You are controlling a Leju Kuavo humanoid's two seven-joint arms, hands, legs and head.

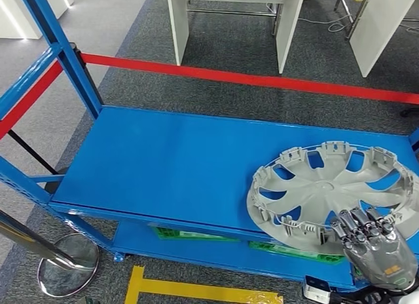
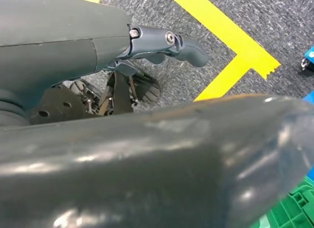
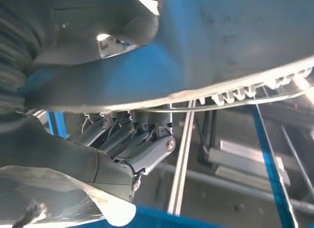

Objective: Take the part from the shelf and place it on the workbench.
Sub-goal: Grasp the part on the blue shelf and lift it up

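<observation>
Grey plastic, the wheel cover (image 1: pixel 332 189) lay flat at the right end of the blue shelf (image 1: pixel 163 160), its near rim overhanging the front edge. The right hand (image 1: pixel 371 242) had its fingers (image 3: pixel 122 139) curled over that rim, apparently gripping it. Left hand (image 2: pixel 163 41) hung low over the floor, fingers apart, holding nothing. Judged step: the grasp; next came lifting the cover off toward the workbench.

1. A blue metal shelf (image 1: pixel 163 166) spans the head view, its flat top deck running from 9 o'clock to 3 o'clock.
2. A grey wheel cover (image 1: pixel 321 186) lies flat on the deck toward 4 o'clock, its near rim overhanging the front edge.
3. A lower blue tier carries green trays (image 1: pixel 198 235) at 6 o'clock.
</observation>
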